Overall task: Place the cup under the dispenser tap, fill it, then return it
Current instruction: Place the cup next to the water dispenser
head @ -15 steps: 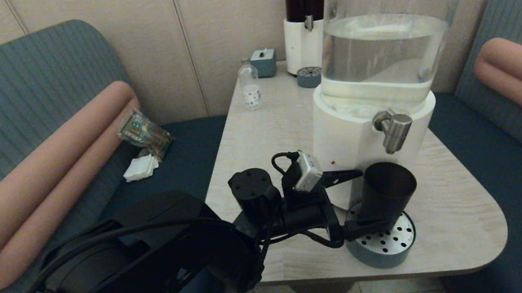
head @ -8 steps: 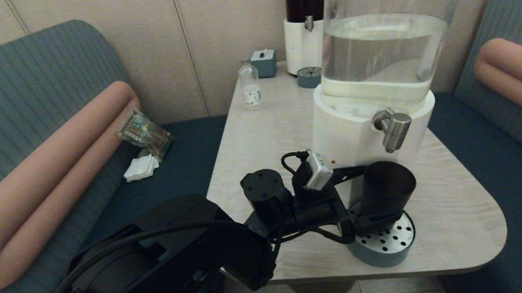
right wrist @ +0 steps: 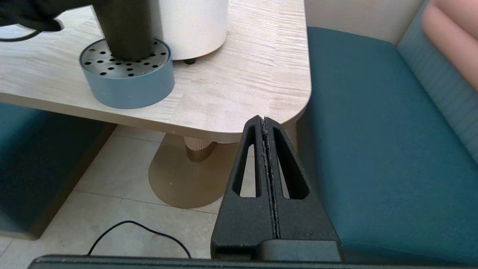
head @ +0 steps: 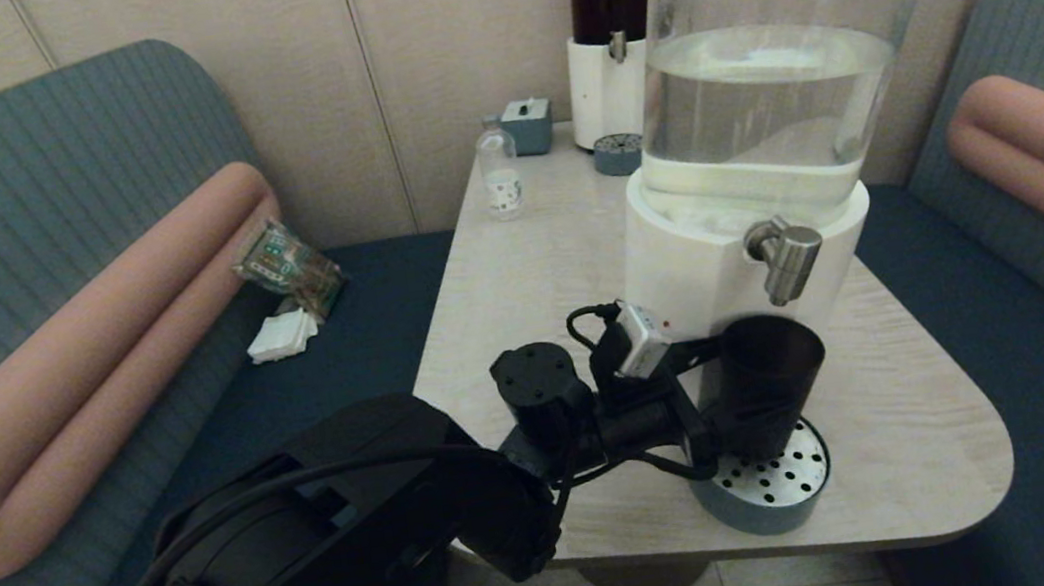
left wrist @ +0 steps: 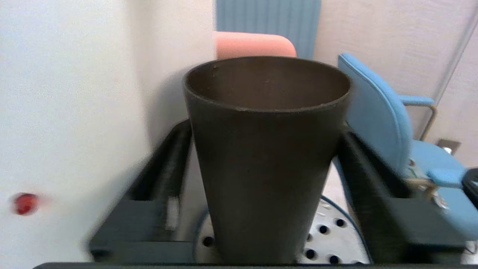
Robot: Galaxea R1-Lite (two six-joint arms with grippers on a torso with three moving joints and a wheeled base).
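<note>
In the head view, the left gripper [head: 732, 396] reaches in from the lower left and holds the cup [head: 764, 382] between its two fingers, one on each side of the dark wall. The cup stands upright on the perforated steel top of the blue-grey drip tray [head: 770, 492], mouth open upward. The tap [head: 785, 256] juts from the white base of the dispenser [head: 679, 262] above the cup's far-right rim. The clear tank holds colourless liquid to well over half its height. The tray sits at the near edge of the table [head: 912, 423]. Farther back on the table stand a small bottle [head: 499, 173], a grey-blue box [head: 527, 125] and a second dispenser [head: 606, 30] with dark liquid, with its own small tray [head: 618, 154] in front. A packet [head: 286, 263] and a white napkin [head: 280, 335] lie on the left bench.

In the left wrist view, the cup [left wrist: 267, 157] fills the middle, and the black fingers [left wrist: 164, 175] press its sides below the rim. Its inside looks dry and dark. The perforated tray [left wrist: 330, 239] shows beneath its base, and the white dispenser base [left wrist: 74, 112] stands just beside it, carrying a small red dot [left wrist: 24, 203].

In the right wrist view, the right gripper [right wrist: 266, 123] hangs off the table's corner above the floor, its fingers pressed together with nothing between them. The cup [right wrist: 125, 28] stands on the tray [right wrist: 129, 84] across the table [right wrist: 242, 86], beside the dispenser base [right wrist: 194, 22]. A black cable [right wrist: 138, 231] lies on the tiles.
</note>
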